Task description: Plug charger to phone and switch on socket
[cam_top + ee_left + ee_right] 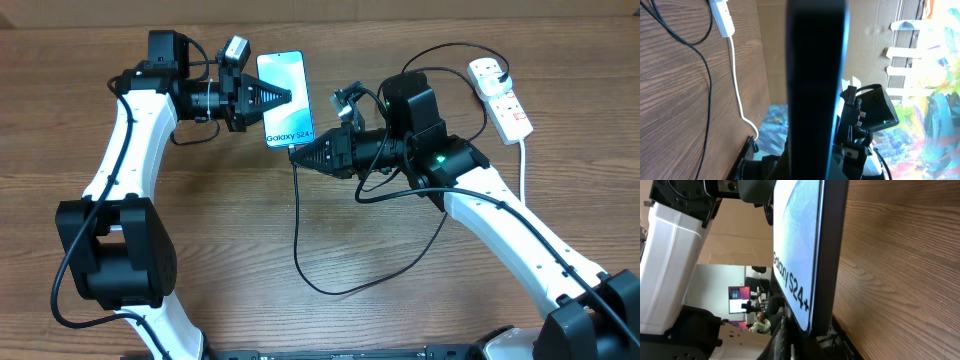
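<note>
Wood bench (400, 270), socket (505, 100) at far right. Phone (285, 72) sits rear-centre, left gripper (286, 96) jaws closed across it. It's slim, rigid and likely slick, so grip the frame edges. Right gripper (297, 153) jaws look pinched on the limp charger (297, 230) tip, just at the phone's bottom edge.

Socket (503, 96) right of phone (284, 98), charger (297, 210) before it.

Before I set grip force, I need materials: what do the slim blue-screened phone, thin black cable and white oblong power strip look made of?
Slim blue-screened phone: smooth glass-like face; dark frame, metal or plastic unclear. Thin black cable: flexible rubbery sheath, lying in loose curves. White oblong power strip: smooth hard moulded plastic, probably.
</note>
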### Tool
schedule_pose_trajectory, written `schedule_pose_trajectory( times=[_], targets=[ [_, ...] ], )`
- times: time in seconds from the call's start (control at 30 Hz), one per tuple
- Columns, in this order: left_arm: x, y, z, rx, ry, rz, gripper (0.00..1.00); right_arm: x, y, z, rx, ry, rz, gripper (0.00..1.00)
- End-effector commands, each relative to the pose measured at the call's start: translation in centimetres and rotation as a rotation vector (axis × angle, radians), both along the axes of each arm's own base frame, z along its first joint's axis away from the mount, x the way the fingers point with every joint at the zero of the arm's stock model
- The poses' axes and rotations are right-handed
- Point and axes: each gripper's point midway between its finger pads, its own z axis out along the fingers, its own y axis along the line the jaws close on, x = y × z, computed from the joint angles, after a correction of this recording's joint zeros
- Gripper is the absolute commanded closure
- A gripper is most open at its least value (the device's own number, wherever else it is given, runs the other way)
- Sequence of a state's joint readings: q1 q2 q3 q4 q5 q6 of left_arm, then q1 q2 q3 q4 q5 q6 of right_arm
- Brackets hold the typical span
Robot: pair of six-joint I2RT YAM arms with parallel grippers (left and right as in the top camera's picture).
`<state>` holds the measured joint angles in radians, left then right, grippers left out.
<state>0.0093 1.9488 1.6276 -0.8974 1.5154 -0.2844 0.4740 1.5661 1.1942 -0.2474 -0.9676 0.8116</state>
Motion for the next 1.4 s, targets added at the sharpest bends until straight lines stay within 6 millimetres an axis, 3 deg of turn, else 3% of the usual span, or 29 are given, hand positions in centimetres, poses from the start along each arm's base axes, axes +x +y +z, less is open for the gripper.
schedule_pose_trajectory(
  times=[0.0, 1.37],
  targets=[
    [-0.5, 0.1, 1.5, -0.061, -0.04, -0.021, 0.96, 1.4, -0.3, 0.0, -0.023, -0.041, -0.061, 0.96],
    [-1.2, -1.4, 1.5, -0.063, -0.064, -0.061, 0.96, 3.3, -1.1, 0.7, -0.021, -0.194, -0.092, 0.96]
  ],
)
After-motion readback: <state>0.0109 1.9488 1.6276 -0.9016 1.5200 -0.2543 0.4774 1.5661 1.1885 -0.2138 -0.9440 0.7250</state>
